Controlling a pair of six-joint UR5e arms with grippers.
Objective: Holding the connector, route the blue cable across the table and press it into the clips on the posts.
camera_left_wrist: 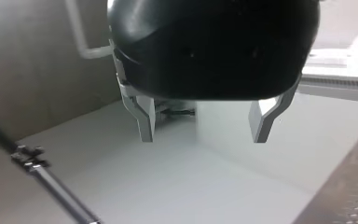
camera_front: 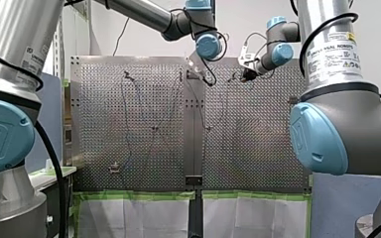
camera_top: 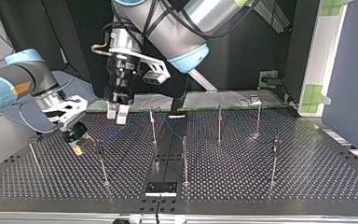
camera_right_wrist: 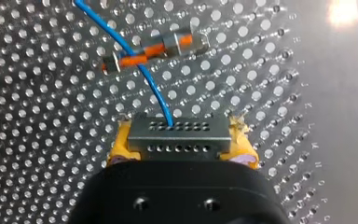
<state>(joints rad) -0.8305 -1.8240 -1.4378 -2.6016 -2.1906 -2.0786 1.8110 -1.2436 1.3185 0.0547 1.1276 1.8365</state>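
Connector [camera_right_wrist: 178, 130] in right gripper [camera_right_wrist: 182, 142], left gripper [camera_left_wrist: 203, 135] spread

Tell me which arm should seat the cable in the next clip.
Right. My right gripper is shut on the connector, and the blue cable runs from it across a clip just ahead. My left gripper hangs open and empty.

Silver arms [camera_front: 327, 29] (blue joint caps [camera_front: 320, 141])

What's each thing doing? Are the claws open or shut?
My right gripper with yellow pads, shut on grey perforated metal connector.
My left gripper, black with metal fingers, open and empty.
Thin blue cable, runs from connector across orange-and-metal clip; seating unclear.
Thin metal posts, upright.
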